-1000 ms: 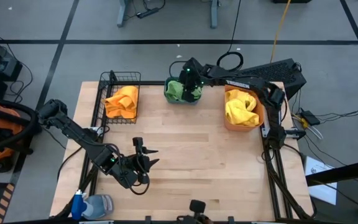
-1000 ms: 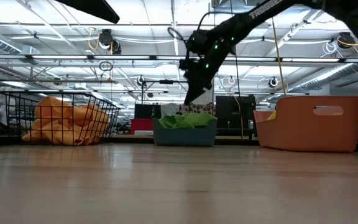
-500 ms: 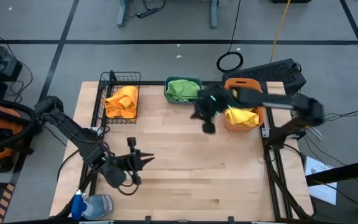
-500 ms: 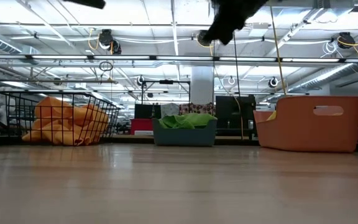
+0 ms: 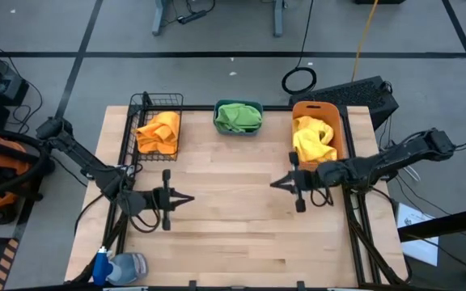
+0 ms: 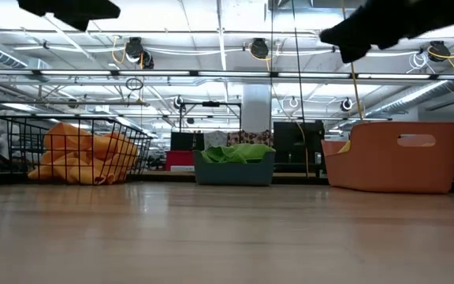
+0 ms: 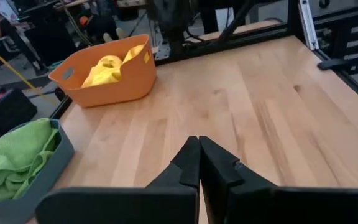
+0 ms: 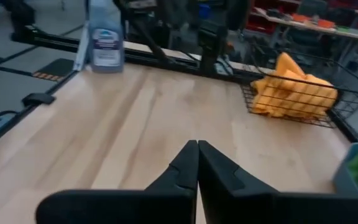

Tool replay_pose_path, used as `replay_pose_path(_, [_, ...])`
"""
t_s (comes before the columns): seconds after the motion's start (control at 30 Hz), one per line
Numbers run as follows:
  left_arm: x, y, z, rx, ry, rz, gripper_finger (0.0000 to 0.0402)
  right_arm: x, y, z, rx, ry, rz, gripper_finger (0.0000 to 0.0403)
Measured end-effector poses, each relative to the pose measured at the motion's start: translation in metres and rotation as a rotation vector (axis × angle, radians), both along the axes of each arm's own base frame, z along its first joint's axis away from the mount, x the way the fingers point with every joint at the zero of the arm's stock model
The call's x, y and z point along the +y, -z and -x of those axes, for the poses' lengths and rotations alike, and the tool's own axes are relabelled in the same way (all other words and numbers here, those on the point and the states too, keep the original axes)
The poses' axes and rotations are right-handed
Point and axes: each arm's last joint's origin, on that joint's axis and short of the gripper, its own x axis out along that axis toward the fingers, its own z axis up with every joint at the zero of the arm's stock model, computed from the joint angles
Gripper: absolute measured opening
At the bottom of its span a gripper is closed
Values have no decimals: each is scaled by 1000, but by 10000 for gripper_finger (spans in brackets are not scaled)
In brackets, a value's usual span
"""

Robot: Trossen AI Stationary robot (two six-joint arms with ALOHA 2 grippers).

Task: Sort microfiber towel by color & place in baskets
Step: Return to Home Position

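Green towel [image 5: 239,115] in teal tub [image 6: 234,172]; orange towel [image 5: 158,132] in wire basket [image 6: 30,117] and yellow towel [image 5: 314,139] in orange bin [image 6: 392,162] flank it. Judged limp and light: pinch a raised fold. Your left claw [image 7: 198,142] and right claw [image 8: 197,145], both pressed together, hang well clear of the tub.

No legible text or labels

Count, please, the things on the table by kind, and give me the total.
Containers: 3 (black wire basket, teal tub, orange bin)
Cloth heaps: 3 (orange cloth, green cloth, yellow cloth), one in each container
Spray bottle: 1
Total: 7
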Motion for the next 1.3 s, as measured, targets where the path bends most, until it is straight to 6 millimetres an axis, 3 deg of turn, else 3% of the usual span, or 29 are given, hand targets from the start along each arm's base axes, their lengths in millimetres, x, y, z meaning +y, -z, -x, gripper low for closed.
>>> replay_pose_path(0.33, [13, 37, 16, -37, -7, 26, 6, 8, 47, 22, -57, -75, -11, 0])
replay_pose_path(0.83, [29, 61, 37, -101, -17, 16, 6, -1, 93, 54, -91, -118, -28, 0])
replay_pose_path(1.3, [46, 78, 65, -243, 165, 97, 2, -3, 98, 58, -77, -121, -11, 0])
